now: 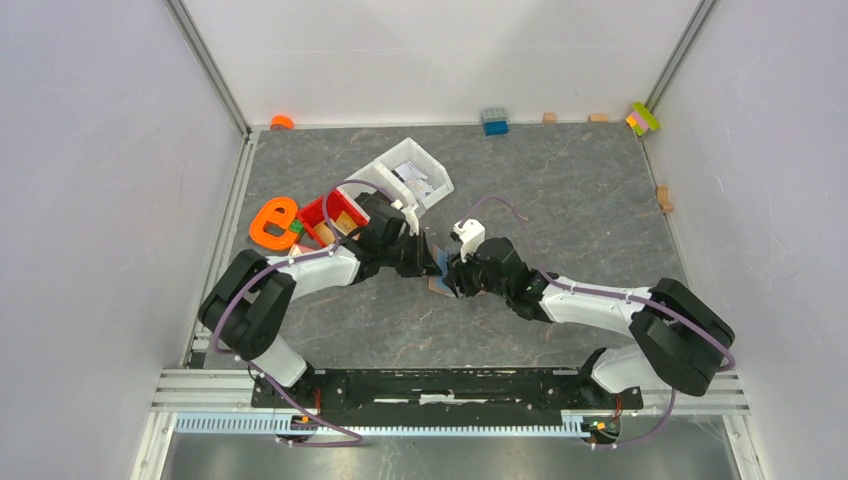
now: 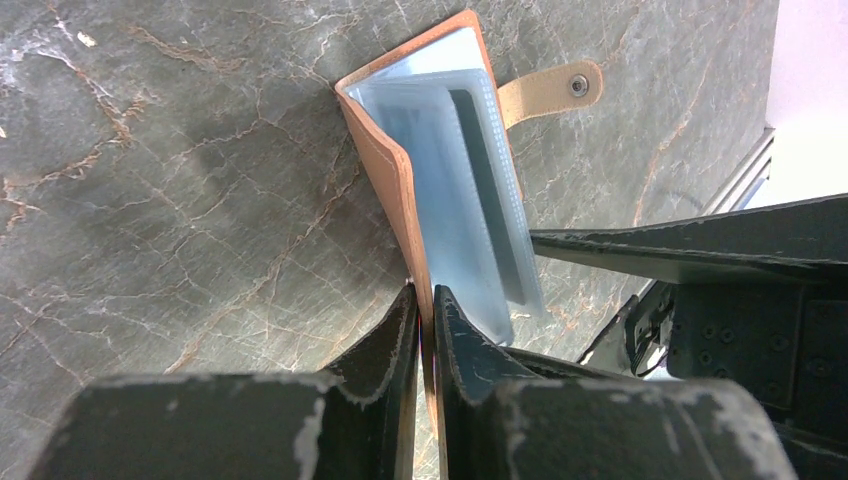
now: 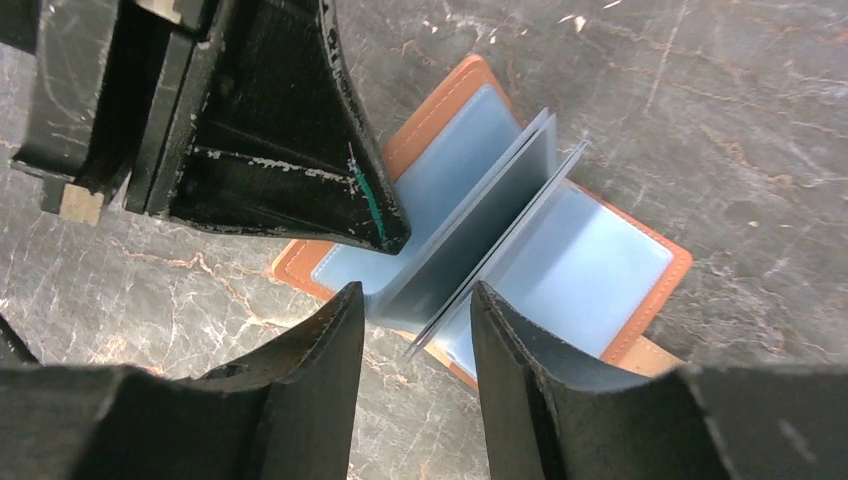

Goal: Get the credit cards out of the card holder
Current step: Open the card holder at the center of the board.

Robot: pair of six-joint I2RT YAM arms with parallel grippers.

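Robot arms work on an open card holder (image 2: 385,170).
The left gripper (image 2: 425,320) clamps its cover; the right gripper (image 3: 415,300), fingers apart, straddles the plastic sleeves (image 3: 480,220).

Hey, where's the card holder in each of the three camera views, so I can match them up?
Top external: the card holder, middle of the table.
Left wrist: upper centre, open, its brown cover pinched by the left hand.
Right wrist: centre, open, clear sleeves fanned up between the right hand fingertips.
Shared landmark: the left hand on its cover.
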